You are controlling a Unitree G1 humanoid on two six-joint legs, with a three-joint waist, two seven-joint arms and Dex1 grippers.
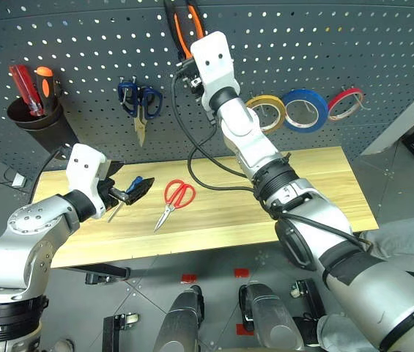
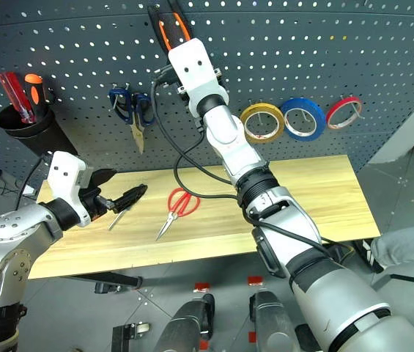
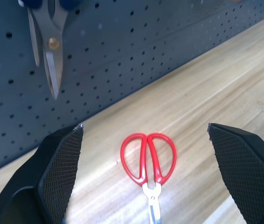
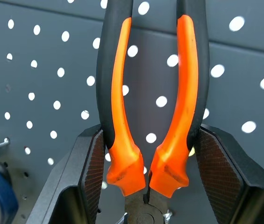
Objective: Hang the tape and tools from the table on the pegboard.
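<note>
Pliers [image 4: 153,107] clamped in right gripper [image 4: 148,168] against pegboard [image 1: 338,44].

pliers [image 4: 153,93]: we see the handles run off the top edge, the nose is cut off below | small screwdriver [image 1: 122,198]: partly hidden behind the left gripper [image 1: 130,192]; we can see its tip

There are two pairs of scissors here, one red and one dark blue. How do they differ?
The red-handled scissors lie flat on the wooden table, tips pointing toward the front edge; the blue-handled scissors hang on the pegboard, blades pointing down. The red ones sit right in front of the left gripper's open fingers; the blue ones hang farther back, above it. Both pairs are closed.
</note>
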